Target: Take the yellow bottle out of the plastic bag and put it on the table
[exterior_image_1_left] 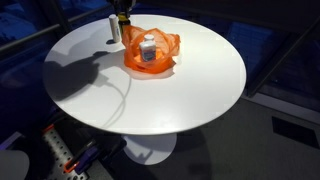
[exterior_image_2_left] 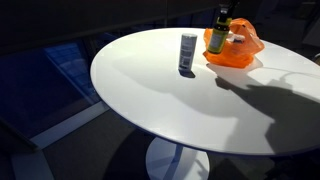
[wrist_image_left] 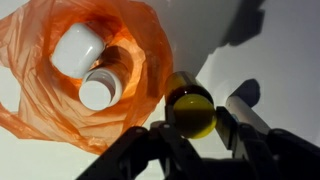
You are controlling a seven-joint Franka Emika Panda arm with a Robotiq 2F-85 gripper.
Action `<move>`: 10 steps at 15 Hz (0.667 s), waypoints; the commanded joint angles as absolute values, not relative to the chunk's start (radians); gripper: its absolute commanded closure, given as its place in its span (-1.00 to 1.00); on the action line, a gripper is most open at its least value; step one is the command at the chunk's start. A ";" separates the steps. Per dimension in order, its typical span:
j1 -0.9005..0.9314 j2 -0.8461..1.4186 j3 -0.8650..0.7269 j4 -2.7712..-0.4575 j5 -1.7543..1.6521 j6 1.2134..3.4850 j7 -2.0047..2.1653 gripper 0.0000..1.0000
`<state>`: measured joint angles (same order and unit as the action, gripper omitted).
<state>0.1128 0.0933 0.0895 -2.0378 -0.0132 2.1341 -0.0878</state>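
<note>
Hand point(wrist_image_left: 197, 125) grips yellow bottle point(wrist_image_left: 190, 105); orange bag point(wrist_image_left: 40, 110) holds seemingly two white bottles point(wrist_image_left: 78, 48).

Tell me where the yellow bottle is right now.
In the wrist view the yellow bottle is held by the gripper, between its fingers, just outside the orange bag beside its rim, over the white table.

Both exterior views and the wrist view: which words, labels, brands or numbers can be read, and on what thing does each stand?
None can be read.
Slim can: label too blurred.
White bottle in the orange bag: bluish mark, too small.
Yellow bottle: no text shows.
</note>
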 commanded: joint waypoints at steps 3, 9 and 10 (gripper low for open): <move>0.115 0.095 0.103 -2.081 -0.042 2.136 -0.109 0.61; 0.120 0.104 0.108 -2.111 -0.073 2.141 -0.105 0.61; 0.120 0.106 0.109 -2.114 -0.077 2.142 -0.104 0.61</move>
<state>0.1208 0.1108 0.1048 -2.1010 -0.0509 2.1350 -0.0921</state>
